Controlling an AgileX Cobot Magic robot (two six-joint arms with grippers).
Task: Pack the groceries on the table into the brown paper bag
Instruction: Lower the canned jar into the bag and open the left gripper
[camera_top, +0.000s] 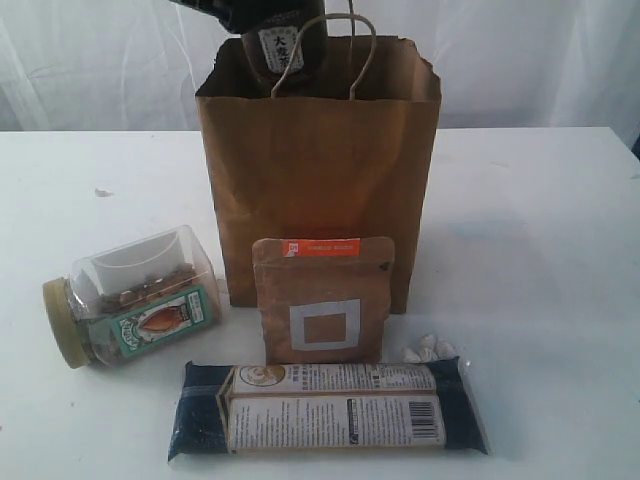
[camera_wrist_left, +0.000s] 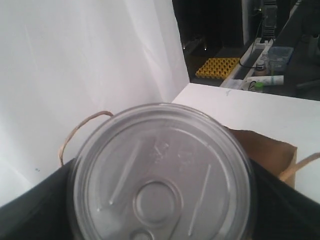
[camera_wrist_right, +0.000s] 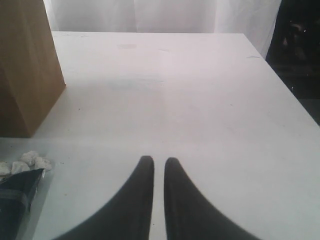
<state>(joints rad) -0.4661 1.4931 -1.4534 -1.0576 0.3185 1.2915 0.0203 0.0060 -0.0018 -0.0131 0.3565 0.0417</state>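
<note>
Standing at the front of the table (camera_top: 540, 250), I noted the left gripper (camera_top: 268, 20) up at the open mouth of the brown paper bag (camera_top: 320, 180), its black fingers (camera_wrist_left: 35, 212) spread wide and clamped on either side of the silver-lidded dark jar (camera_top: 285, 52). Jar's white label carried black Chinese characters; the top one looked like 大, the rest too small to read. From the left wrist view the pull-tab lid (camera_wrist_left: 161, 175) filled the frame, with the bag's twisted cord handle (camera_wrist_left: 80, 127) beside it. Bag stood upright toward the back of the table. Brown pouch (camera_top: 322, 300) stood against the bag's front: an orange strip along the top with white lettering too blurred to read, and a grey square outline below it. Clear nut jar (camera_top: 135, 295) lay on its side to the left of the pouch, with a teal label showing a nut picture, text unreadable. Long dark-blue packet (camera_top: 330, 408) lay flat in front of the pouch; its beige panel showed fine print, a round emblem and a barcode, none legible. A few white lumps (camera_top: 428, 350) sat just beside the pouch. Right gripper (camera_wrist_right: 159, 163) hung low over bare table, fingers together, holding nothing.
</note>
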